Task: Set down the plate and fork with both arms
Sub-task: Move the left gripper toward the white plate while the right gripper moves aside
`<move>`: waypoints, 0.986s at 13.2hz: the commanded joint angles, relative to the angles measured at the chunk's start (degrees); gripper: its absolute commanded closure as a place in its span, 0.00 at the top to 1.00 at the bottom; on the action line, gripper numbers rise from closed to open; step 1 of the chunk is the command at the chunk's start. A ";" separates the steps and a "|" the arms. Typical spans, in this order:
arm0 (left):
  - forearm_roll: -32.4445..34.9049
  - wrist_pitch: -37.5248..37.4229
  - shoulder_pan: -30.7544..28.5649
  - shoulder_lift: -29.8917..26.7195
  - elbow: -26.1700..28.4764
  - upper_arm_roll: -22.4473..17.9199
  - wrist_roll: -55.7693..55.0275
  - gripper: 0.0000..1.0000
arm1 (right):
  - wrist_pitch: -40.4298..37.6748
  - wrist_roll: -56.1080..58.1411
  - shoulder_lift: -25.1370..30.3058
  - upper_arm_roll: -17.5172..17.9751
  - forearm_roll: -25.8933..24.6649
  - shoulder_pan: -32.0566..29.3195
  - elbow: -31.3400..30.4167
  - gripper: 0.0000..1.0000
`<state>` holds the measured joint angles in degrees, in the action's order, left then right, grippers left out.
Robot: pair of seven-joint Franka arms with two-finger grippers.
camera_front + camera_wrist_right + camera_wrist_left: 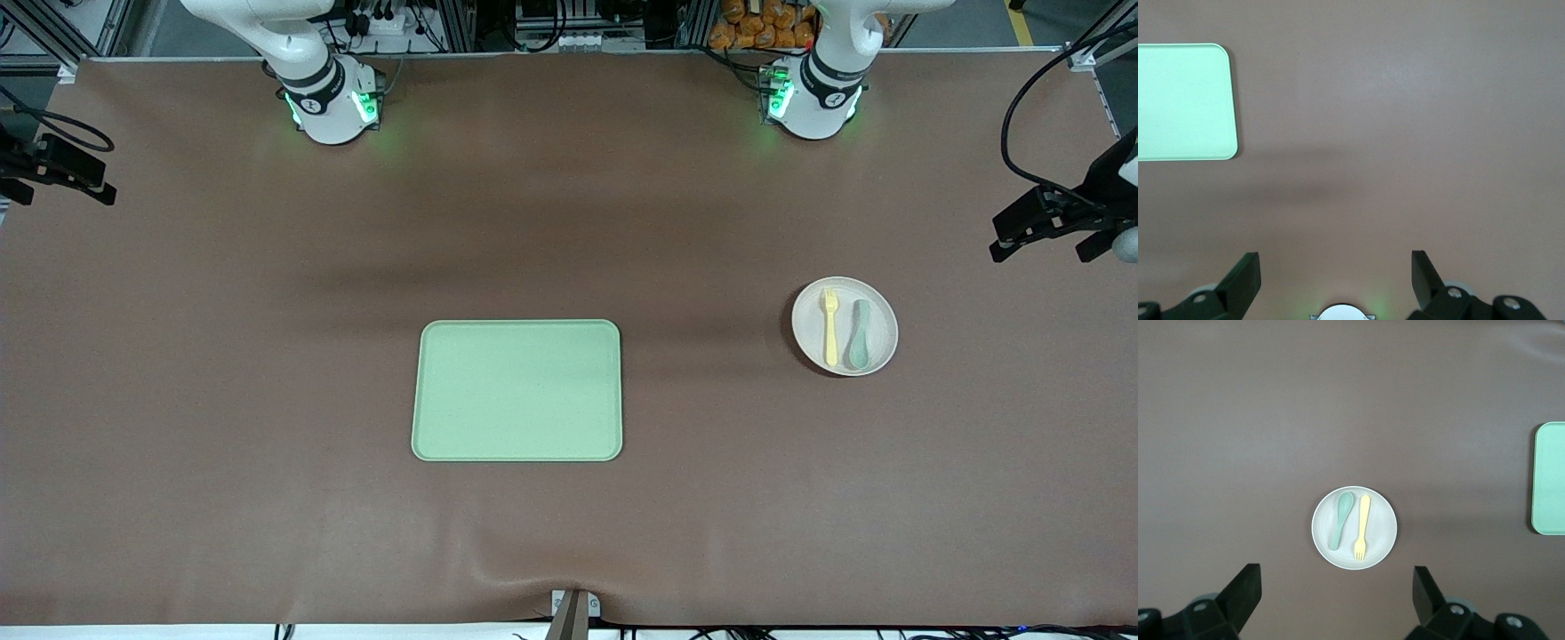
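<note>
Fork (829, 326) & spoon (860, 334) on plate (845, 326), tray (517, 390) mid-table, apparently bare.

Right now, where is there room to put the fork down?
The tray has nothing on it. Bare table lies between tray and plate, and between tray and the arms' bases. The plate is crowded: fork and spoon lie side by side on it.

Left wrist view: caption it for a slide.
Open left gripper above a plate holding fork and spoon, tray at the edge.
</note>
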<state>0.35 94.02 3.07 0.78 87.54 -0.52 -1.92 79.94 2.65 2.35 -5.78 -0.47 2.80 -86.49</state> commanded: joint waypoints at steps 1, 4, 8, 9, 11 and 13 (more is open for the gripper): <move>0.35 -1.21 0.27 0.01 -0.36 -0.01 -0.63 1.00 | -0.05 0.51 0.02 0.24 -1.20 0.97 0.18 1.00; 0.35 -2.17 -0.08 0.71 -0.09 -0.01 -0.37 1.00 | -0.49 0.51 0.02 0.24 -1.20 2.11 0.09 1.00; 0.61 -2.44 -0.79 3.25 -0.09 -0.10 0.33 1.00 | -0.05 0.51 -0.68 0.24 -1.11 2.64 -0.70 1.00; 0.62 -2.44 -1.22 4.31 -0.01 -0.18 0.51 1.00 | -0.05 0.51 -0.77 0.24 -1.11 3.17 -0.78 1.00; 0.62 -2.44 -2.02 6.85 0.00 -0.18 0.86 1.00 | 1.08 0.42 -1.12 0.24 -1.20 3.17 -0.87 1.00; 0.44 -1.83 -3.94 10.19 0.00 -0.10 1.91 1.00 | 1.88 0.42 -1.30 0.24 -0.76 3.78 -0.87 1.00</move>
<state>0.35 92.28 0.79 8.21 88.53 -0.77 -1.42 81.03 2.81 0.78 -5.56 -0.47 5.81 -87.02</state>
